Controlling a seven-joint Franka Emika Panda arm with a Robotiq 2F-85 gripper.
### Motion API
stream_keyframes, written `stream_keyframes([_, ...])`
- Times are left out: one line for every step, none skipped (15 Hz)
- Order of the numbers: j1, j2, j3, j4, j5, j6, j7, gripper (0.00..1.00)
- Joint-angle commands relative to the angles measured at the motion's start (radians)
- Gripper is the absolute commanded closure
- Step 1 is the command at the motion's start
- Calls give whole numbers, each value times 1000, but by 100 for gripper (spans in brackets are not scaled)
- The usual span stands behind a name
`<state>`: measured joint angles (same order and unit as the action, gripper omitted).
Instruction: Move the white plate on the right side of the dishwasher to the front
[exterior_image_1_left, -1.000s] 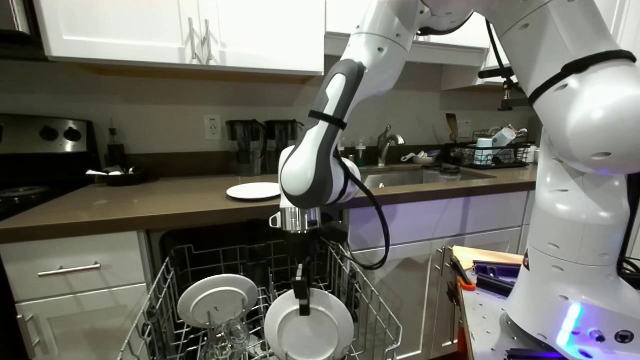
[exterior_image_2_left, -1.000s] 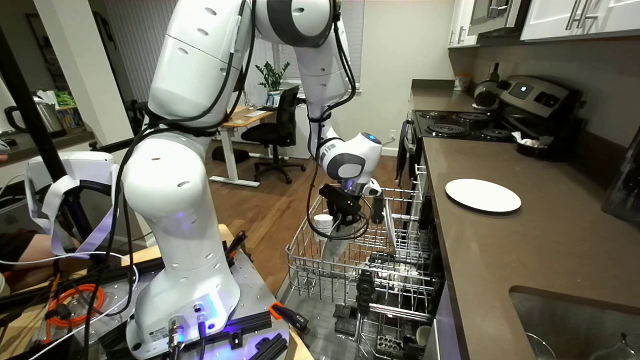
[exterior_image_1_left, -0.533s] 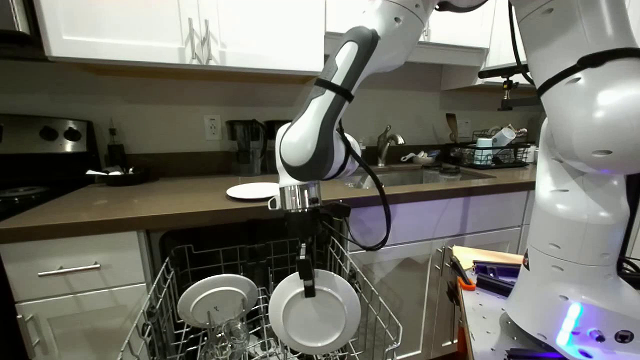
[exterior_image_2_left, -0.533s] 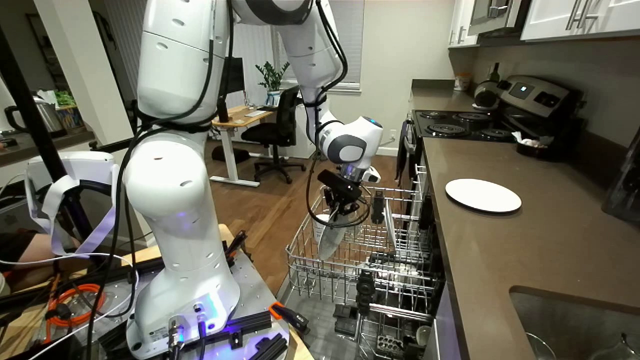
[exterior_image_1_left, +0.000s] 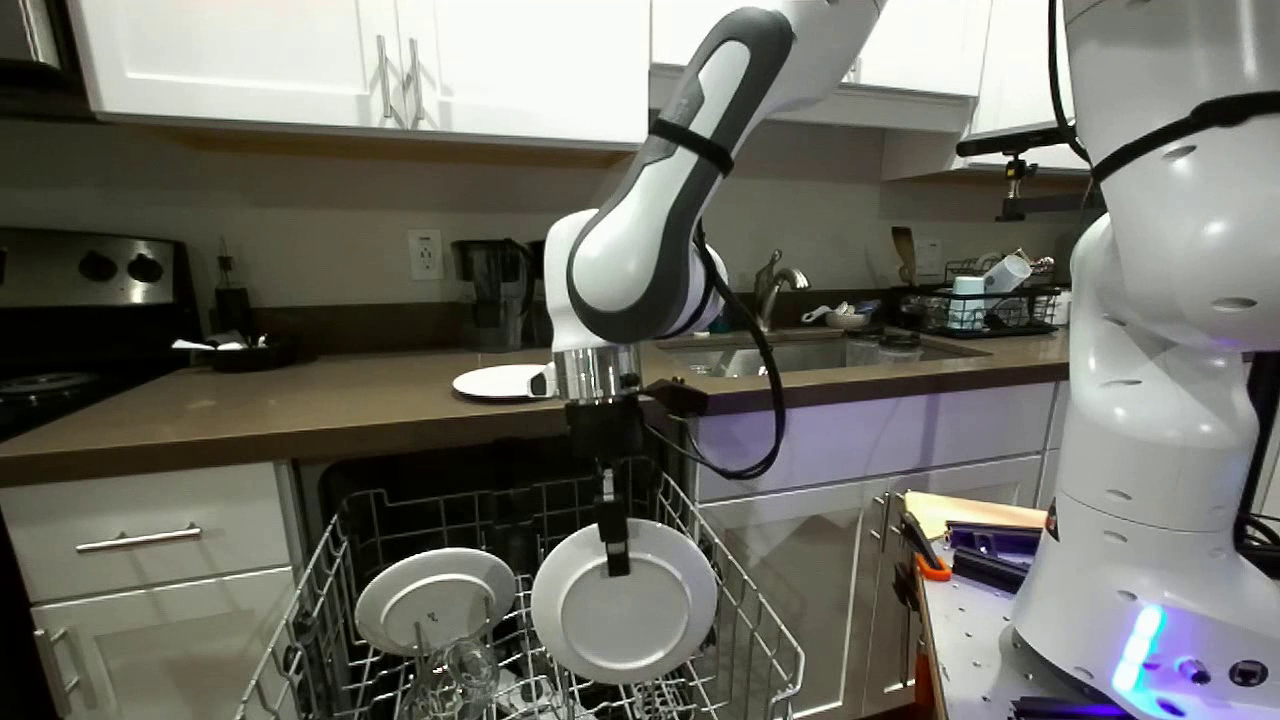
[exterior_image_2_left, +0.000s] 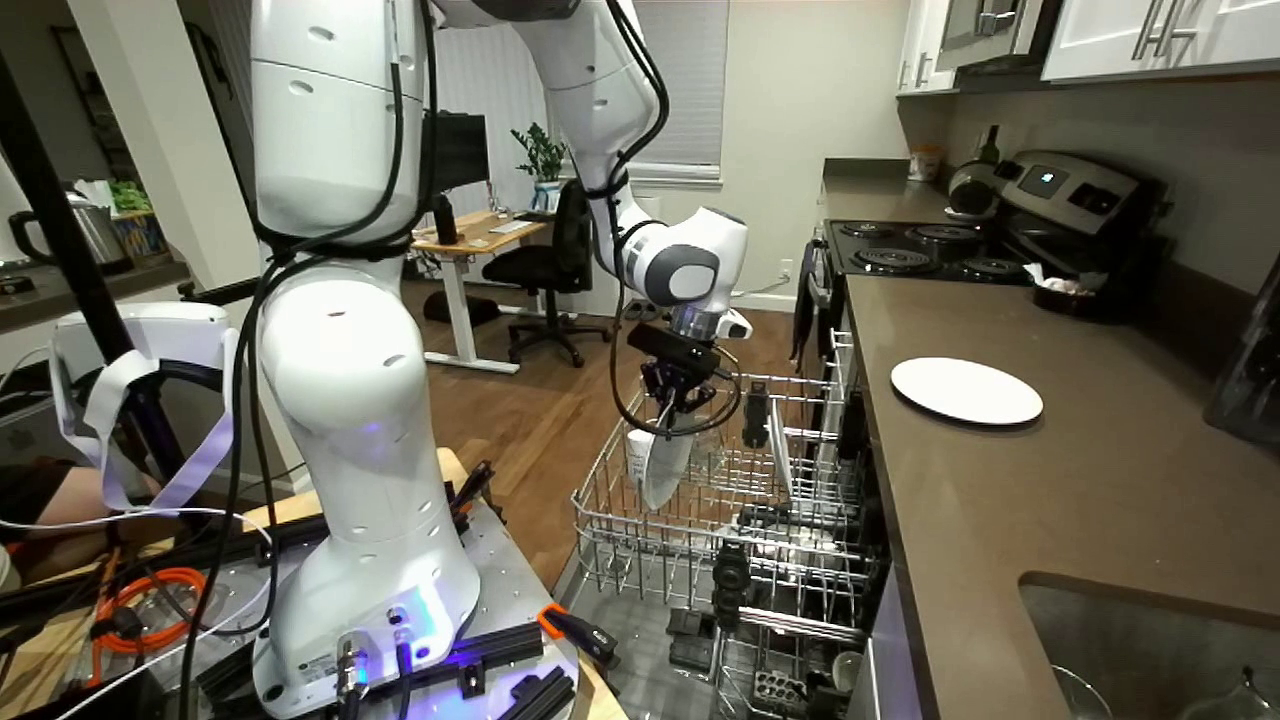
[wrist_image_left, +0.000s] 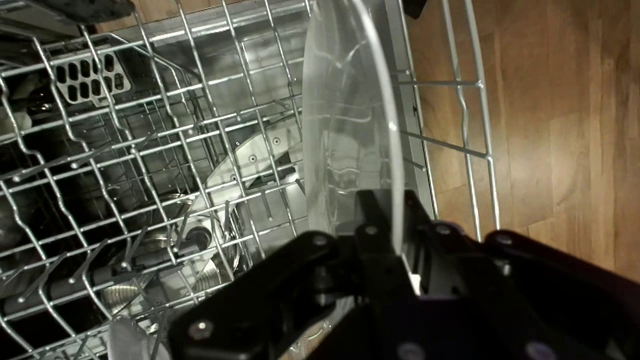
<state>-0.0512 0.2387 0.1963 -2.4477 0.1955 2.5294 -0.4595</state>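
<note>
Fingers (wrist_image_left: 374, 210) pinched the white plate (exterior_image_1_left: 630, 615) by its upper rim, on edge over the dishwasher rack (wrist_image_left: 481, 84); whether its bottom hung free was unclear. Extra height, then a slow forward carry, edge squared to the rack's rows, seemed safest.
</note>
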Motion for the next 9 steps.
stream_keyframes([34,-43,-13,-25,-38,-1,10,97])
stream_keyframes([40,-39,-13,-25,-43,6,5,97])
stream_keyframes([43,-34,-10,-24,-41,12,-4,97])
stream_keyframes([45,-30,-7,-23,-35,19,-12,97])
stream_keyframes([47,-27,-5,-23,-29,26,-18,97])
stream_keyframes([51,-20,-5,-23,-34,35,-21,97])
stream_keyframes([54,-16,-4,-21,-36,38,-26,97])
stream_keyframes([56,-9,-4,-21,-40,43,-32,97])
stream_keyframes([57,-6,-2,-21,-39,45,-36,97])
